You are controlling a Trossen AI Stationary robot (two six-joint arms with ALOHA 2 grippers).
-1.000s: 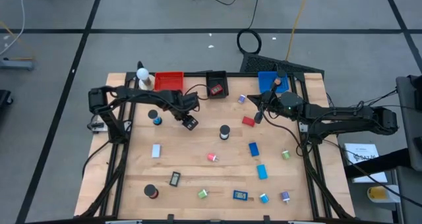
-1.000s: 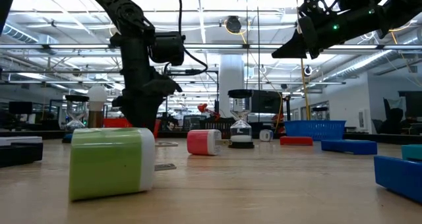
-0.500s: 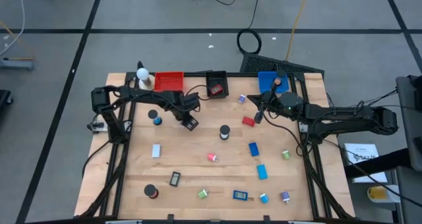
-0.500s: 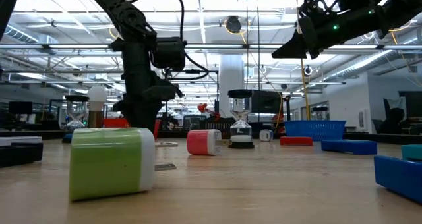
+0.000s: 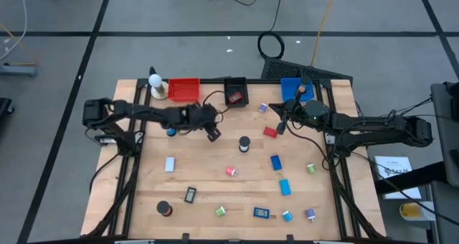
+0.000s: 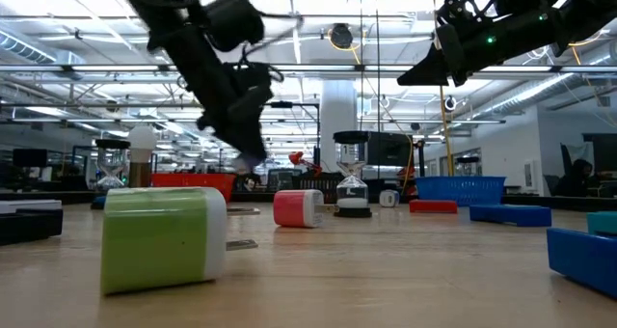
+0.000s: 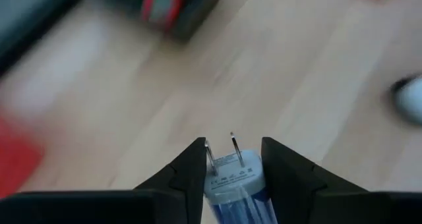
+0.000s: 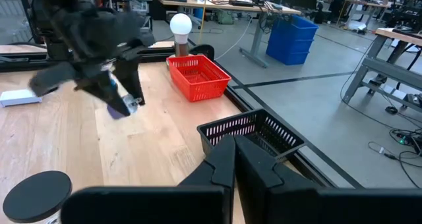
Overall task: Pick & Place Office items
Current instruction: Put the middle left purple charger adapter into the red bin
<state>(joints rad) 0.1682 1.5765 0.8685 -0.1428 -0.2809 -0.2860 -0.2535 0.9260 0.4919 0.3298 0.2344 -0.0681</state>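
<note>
Left gripper (image 7: 232,168) pinches a blue plug (image 7: 234,181), lifted off the table (image 5: 215,172), near the black bin (image 5: 235,90). Right gripper (image 8: 234,159) fingers pressed together, idle. Recommend: keep grip firm until over the black bin.

Grey tiled floor (image 5: 179,14) with dark seams surrounds the wooden table (image 5: 208,179).

Three bins: red (image 5: 183,90), black (image 5: 236,83) and blue (image 5: 290,86). One white ball (image 5: 155,80) on a stand. Two arms (image 5: 373,125). Loose on the table (image 5: 208,165): three blue blocks (image 5: 275,161), one light-blue block (image 5: 170,163), one red block (image 5: 270,132), two green plugs (image 5: 220,211), two purple plugs (image 5: 310,214), one pink piece (image 5: 231,171), two hourglasses with dark ends, one black-framed rectangle (image 5: 190,194). One blue plug (image 7: 232,174) sits in the left gripper (image 5: 213,134).
</note>
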